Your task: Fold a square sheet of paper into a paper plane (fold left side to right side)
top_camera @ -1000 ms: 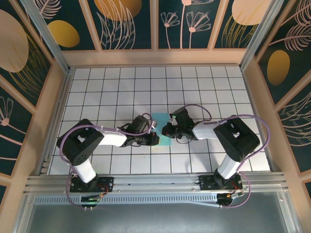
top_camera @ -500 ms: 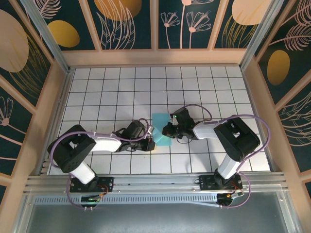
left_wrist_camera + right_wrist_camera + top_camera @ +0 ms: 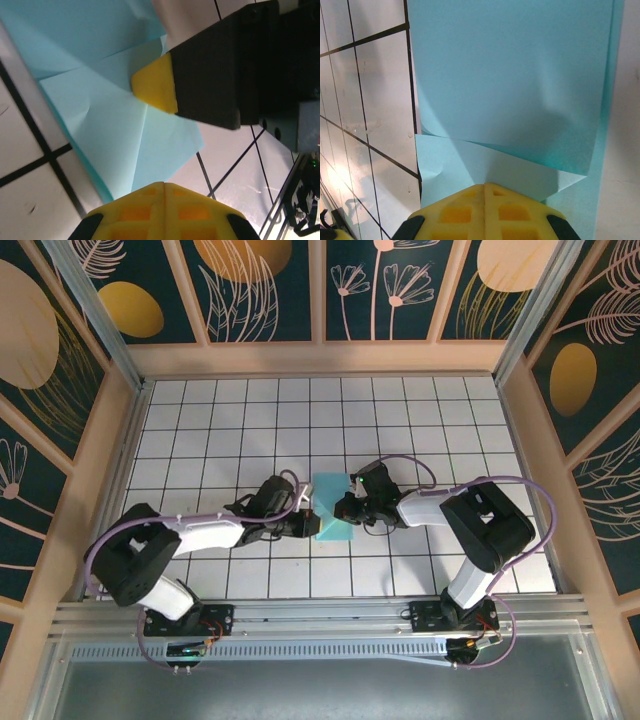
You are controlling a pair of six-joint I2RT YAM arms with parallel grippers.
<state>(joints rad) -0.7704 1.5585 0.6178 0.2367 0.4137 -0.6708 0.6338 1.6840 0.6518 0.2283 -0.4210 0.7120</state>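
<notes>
The square sheet of paper lies mid-table, light teal-blue, with one part folded over another. In the right wrist view the upper layer of the paper bows over a lower flap that runs down to my right gripper, which is shut with its tips on that flap. From the left, my left gripper meets the sheet's left edge. Its yellow jaws are shut at the near corner of the paper, with nothing seen between them. The right gripper's yellow fingertip presses on the paper opposite.
The white grid table has wooden walls on three sides and a metal rail along the near edge. Both forearms lie low across the middle tiles, purple cables looping over them.
My left arm has swung its elbow outward to the left and lower, keeping its gripper at the sheet's left edge. The paper now lies flatter. The right arm has hardly moved.
</notes>
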